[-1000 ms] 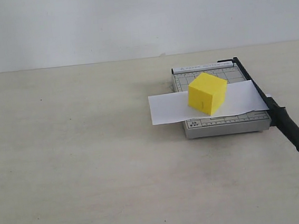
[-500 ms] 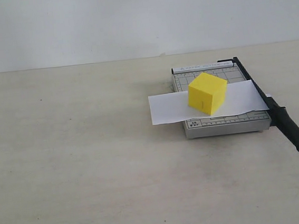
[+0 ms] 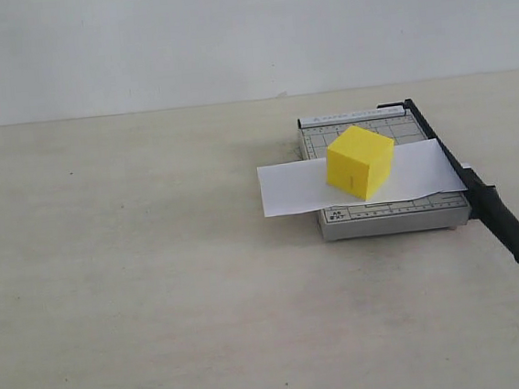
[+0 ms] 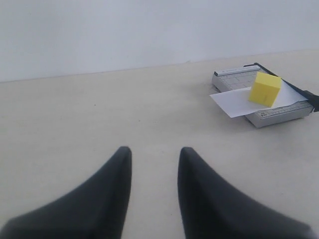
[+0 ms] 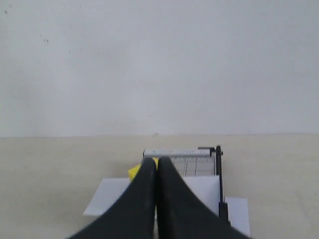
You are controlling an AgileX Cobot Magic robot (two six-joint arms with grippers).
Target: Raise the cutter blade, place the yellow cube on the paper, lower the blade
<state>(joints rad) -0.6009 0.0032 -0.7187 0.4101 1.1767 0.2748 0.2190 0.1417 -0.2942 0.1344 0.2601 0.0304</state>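
Note:
The yellow cube (image 3: 359, 161) rests on the white paper (image 3: 288, 188), which lies across the grey cutter board (image 3: 386, 218). The black cutter blade (image 3: 499, 217) lies flat along the board's right edge, its thick handle past the front corner. Neither gripper shows in the exterior view. In the left wrist view my left gripper (image 4: 154, 152) stands open over bare table, far from the cube (image 4: 264, 88) and board (image 4: 279, 114). In the right wrist view my right gripper (image 5: 157, 161) is shut and empty, hiding most of the cube (image 5: 133, 172); the paper (image 5: 108, 197) and blade (image 5: 220, 179) show behind.
The beige table (image 3: 137, 261) spreads wide to the left and front of the cutter. A plain white wall (image 3: 225, 32) rises behind the table's far edge. A cut-off piece of paper (image 5: 237, 211) lies beyond the blade.

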